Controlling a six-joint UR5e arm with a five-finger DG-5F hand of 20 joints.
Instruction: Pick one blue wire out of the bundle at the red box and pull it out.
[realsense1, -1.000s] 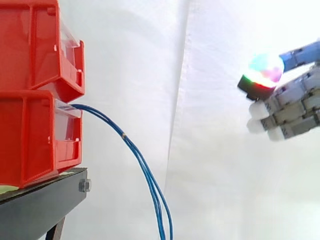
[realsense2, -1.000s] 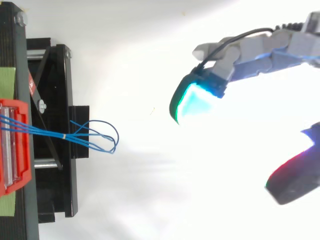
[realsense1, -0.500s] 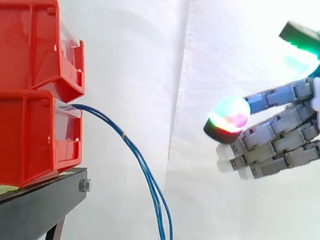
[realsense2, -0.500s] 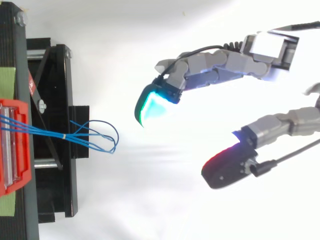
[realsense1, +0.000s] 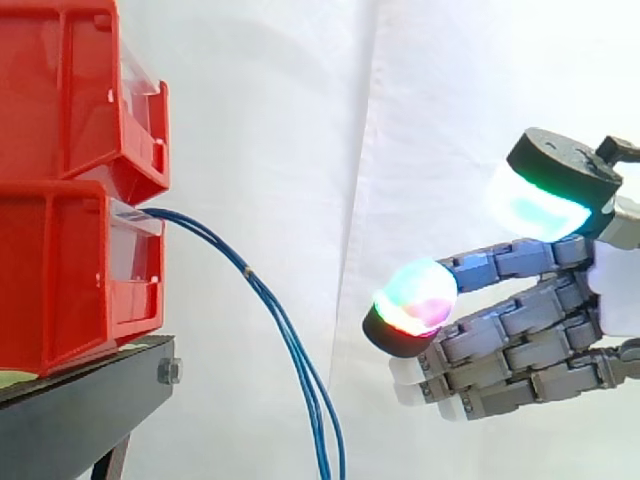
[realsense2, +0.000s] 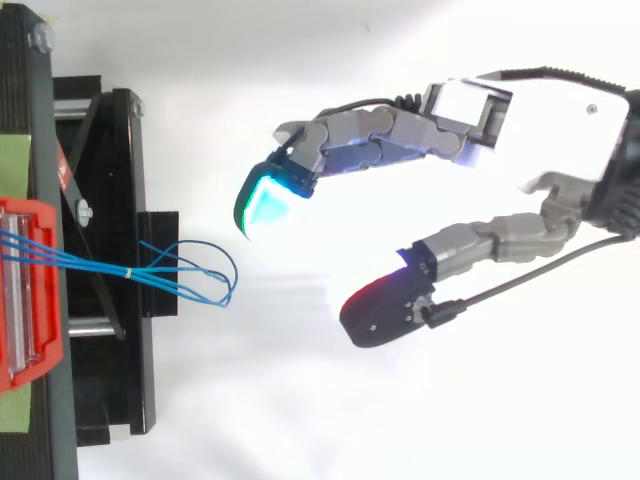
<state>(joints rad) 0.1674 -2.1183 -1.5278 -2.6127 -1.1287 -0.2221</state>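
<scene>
While the hand (realsense2: 560, 120) hangs in open air with its fingers and thumb spread wide apart and nothing between them, the bundle of blue wires (realsense1: 270, 310) waits untouched, well apart from it. In the side view the wires leave the front of the lower red box (realsense1: 60, 280), arc outward and droop down past the edge of the black stand (realsense1: 80, 410), in front of a white curtain (realsense1: 300, 120). A second red bin (realsense1: 70, 90) sits stacked on top of the box. A small pale band (realsense1: 247, 270) ties the strands together a little way out from the box. In the top view the wires (realsense2: 100, 262) run from the box across the stand and fan into a few loose loops just past its edge.

The glowing fingertips (realsense2: 262, 200) point toward those loops, one pad lit cyan and another, lower in the top view, lit red.

The step in hand appears to be the approach, with no grasp yet made. To do it well, the hand should probably aim beyond the band, where the strands separate, so that a single wire can be taken. Closing near the band would likely catch the whole bundle. Bringing the pads to either side of one outlying loop, then pinching gently, seems the safest way. The pull should then run straight away from the box, so the wire slides free without dragging its neighbours or shifting the bins.
</scene>
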